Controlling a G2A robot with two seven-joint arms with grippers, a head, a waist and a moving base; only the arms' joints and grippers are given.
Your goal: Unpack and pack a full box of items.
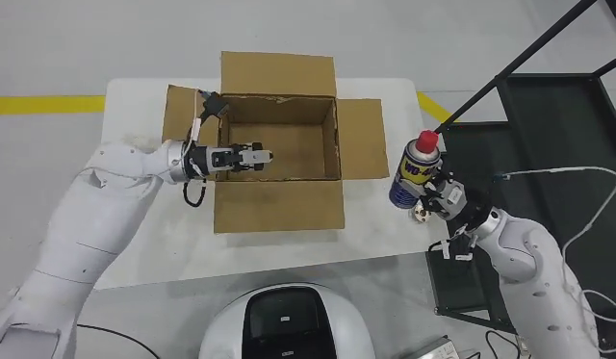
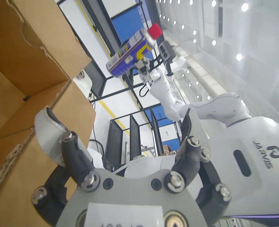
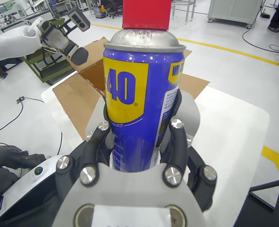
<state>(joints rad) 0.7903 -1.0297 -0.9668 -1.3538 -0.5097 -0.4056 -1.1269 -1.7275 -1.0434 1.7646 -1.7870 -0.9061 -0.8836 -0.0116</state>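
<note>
On the white table, near its middle: cardboard box, opening upward, all four flaps folded outward. In the top view, the floor and inner walls are plain brown cardboard. The corrugated edges are ragged in places.

Left of the box: the left arm reaches in across the left flap. The left gripper hangs over the opening, just inside the box's left wall and above the rim. Its fingers are spread wide with nothing between them.

Right of the box: the right gripper is past the right flap, near the table's right edge. It is clamped around the lower body of the spray can, one finger on each side.

Spray can: blue and yellow body, bare metal shoulder, red cap on top. It sits roughly upright in the right wrist view. It is outside the box, apart from the right flap, and touches only the gripper.

Beyond the can, further from the box: a black metal frame stands on the floor beside the table.
</note>
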